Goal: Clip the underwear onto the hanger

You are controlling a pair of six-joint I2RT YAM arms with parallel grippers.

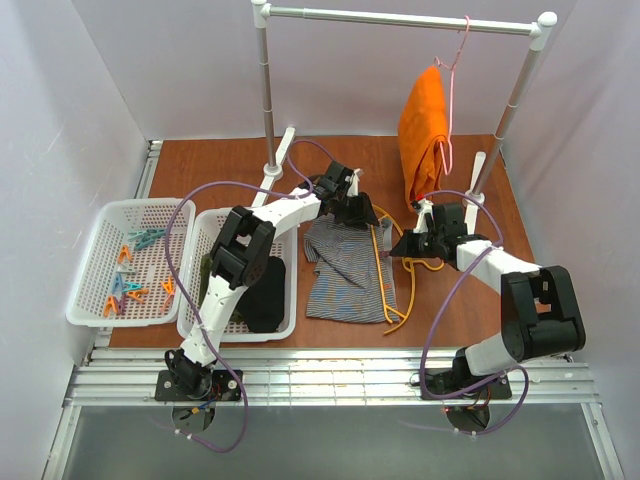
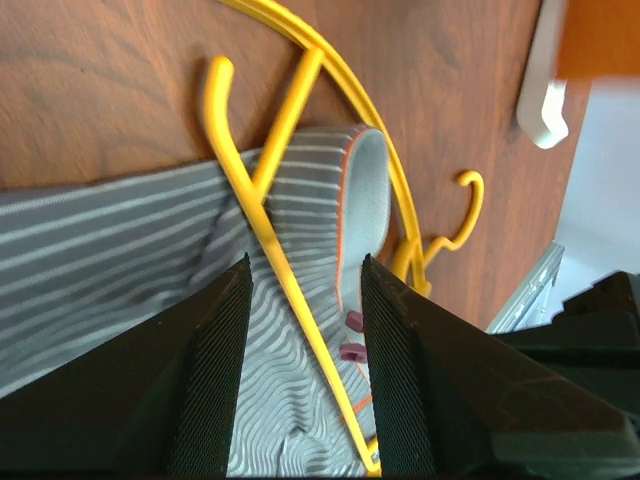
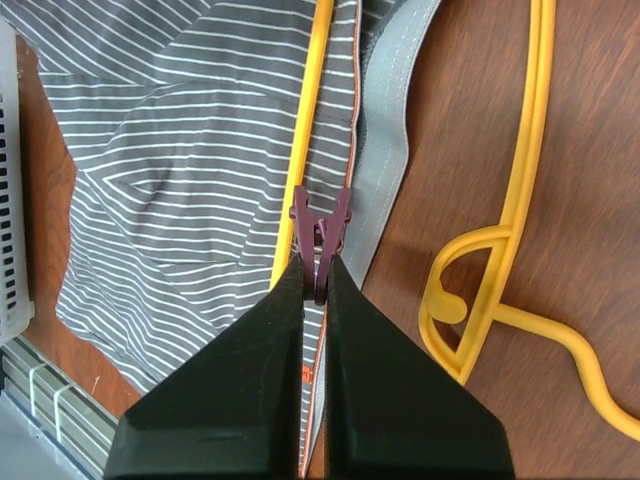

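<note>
Grey striped underwear (image 1: pixel 335 280) lay flat on the wooden table (image 1: pixel 230 165) between the arms, with the yellow hanger (image 1: pixel 383 262) lying across it.

Left wrist view: the left gripper (image 2: pixel 305 270) stood wide open, its fingers straddling the hanger bar over the waistband.

Right wrist view: the right gripper (image 3: pixel 318 272) was closed narrowly, pinching a maroon clip (image 3: pixel 320 222) at the waistband, just beside the hanger bar.

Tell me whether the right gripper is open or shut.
Shut: the right gripper pinches a maroon clothespin over the underwear.
</note>
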